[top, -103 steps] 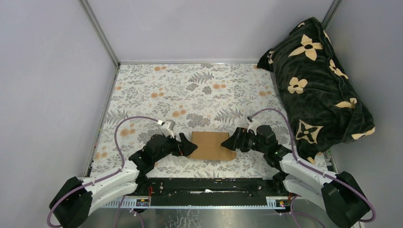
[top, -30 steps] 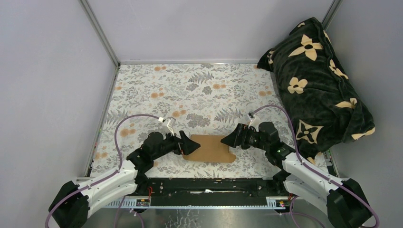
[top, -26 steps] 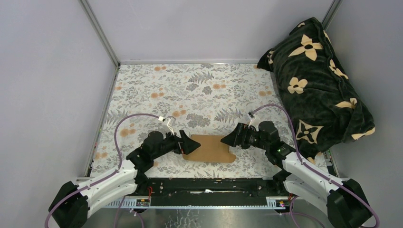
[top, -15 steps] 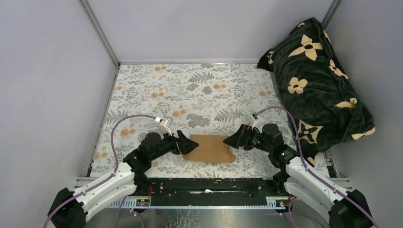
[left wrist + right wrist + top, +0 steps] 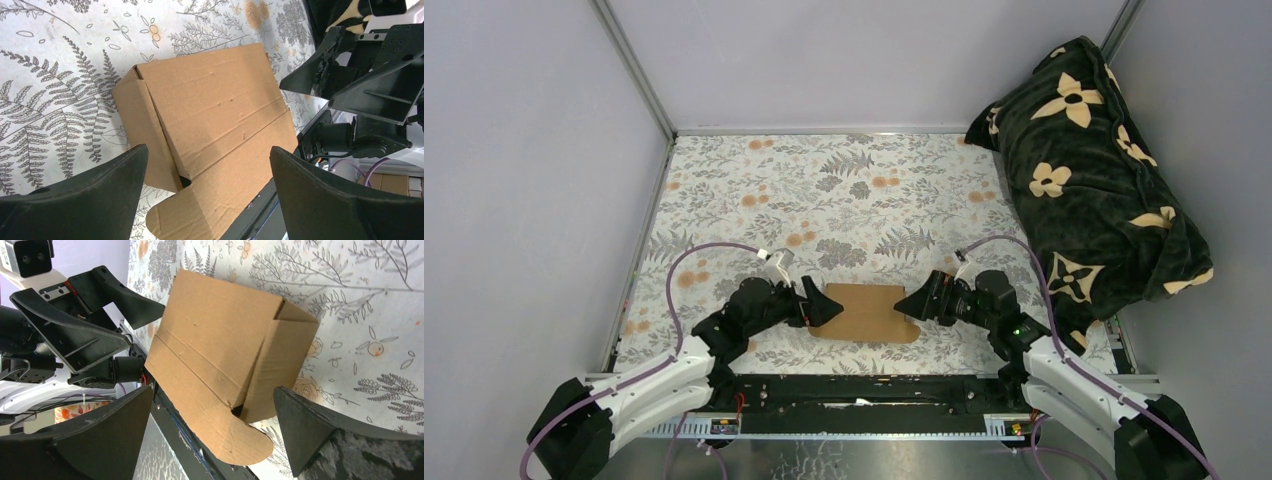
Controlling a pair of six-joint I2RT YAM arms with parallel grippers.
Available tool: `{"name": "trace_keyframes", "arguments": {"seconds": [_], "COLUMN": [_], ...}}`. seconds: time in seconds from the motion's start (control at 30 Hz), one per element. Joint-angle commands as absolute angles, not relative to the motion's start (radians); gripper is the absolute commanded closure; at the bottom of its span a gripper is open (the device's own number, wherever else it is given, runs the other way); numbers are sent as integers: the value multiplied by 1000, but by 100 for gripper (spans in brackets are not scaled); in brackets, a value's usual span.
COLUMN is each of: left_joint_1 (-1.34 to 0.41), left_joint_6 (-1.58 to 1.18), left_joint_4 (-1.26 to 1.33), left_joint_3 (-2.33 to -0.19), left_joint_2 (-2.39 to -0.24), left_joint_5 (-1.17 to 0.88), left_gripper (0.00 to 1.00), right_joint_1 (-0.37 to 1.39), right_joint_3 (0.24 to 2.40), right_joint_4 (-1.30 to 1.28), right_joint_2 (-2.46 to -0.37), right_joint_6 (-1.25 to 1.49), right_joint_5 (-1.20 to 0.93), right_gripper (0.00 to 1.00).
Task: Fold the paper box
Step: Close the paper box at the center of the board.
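Your paper box (image 5: pixel 865 311) lies formed, but its rounded flap (image 5: pixel 240 440) sticks out untucked; both arms' jaws flank it wide open, gripping nothing.

Pale grey walls (image 5: pixel 864 60) on 3 sides, with metal posts (image 5: pixel 638 75) at 11 and 1 o'clock. Leafy flowered cloth (image 5: pixel 824 190) lies underneath, and a dark flowered blanket (image 5: pixel 1094 170) is heaped at 2 o'clock.

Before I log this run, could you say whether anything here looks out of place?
The paper box has a rounded flap lying untucked at its near edge; a dark flowered blanket is heaped over the table's right side.
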State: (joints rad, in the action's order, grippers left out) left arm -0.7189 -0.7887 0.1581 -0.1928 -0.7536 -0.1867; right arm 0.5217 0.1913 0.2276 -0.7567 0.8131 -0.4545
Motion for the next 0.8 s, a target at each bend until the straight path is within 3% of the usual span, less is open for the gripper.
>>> {"name": "trace_keyframes", "arguments": {"seconds": [0.0,0.77], "left_joint_1": [-716,-716], "left_joint_6": [-799,-818], "left_joint_4": [289,464], "left_joint_3": [-162,-83], "left_joint_2": [-787,-838], "left_joint_5": [-213,-272], "left_gripper": [1,2], "right_joint_1": [514,513], "right_joint_3": [126,77], "right_joint_4": [374,584], "right_joint_2": [-748,-877], "right_joint_6": [902,947], "right_joint_5": [-497,-513], "right_gripper": [0,0]}}
